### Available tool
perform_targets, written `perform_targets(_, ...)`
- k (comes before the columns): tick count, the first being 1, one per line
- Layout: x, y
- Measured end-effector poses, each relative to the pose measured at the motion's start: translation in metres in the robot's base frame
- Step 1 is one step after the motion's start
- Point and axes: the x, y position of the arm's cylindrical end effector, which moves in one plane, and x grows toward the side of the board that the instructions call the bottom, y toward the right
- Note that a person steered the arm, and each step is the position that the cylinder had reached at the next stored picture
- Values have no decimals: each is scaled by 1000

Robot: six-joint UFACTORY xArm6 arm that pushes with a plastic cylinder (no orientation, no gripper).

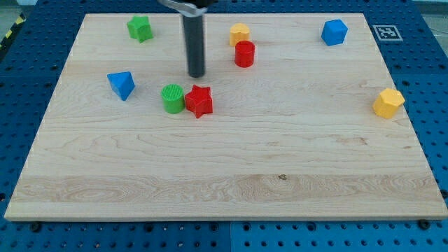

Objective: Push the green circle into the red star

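Observation:
The green circle point(172, 98) is a short ribbed cylinder left of the board's middle. The red star point(199, 101) sits right beside it on its right, and the two touch. My tip point(197, 74) is the lower end of the dark rod that comes down from the view's top. It stands just above the two blocks in the view, a little toward the red star's side, apart from both.
A red cylinder point(244, 54) and a yellow block point(239, 33) lie to the tip's upper right. A green star point(140, 29) is at the top left, a blue triangle point(122, 85) at the left, a blue block point(334, 32) at the top right, a yellow block point(388, 103) at the right edge.

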Motion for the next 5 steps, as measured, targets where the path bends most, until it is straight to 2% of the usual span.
perform_targets(2, 40, -57)
perform_targets(3, 61, -67)
perform_targets(5, 65, -21)
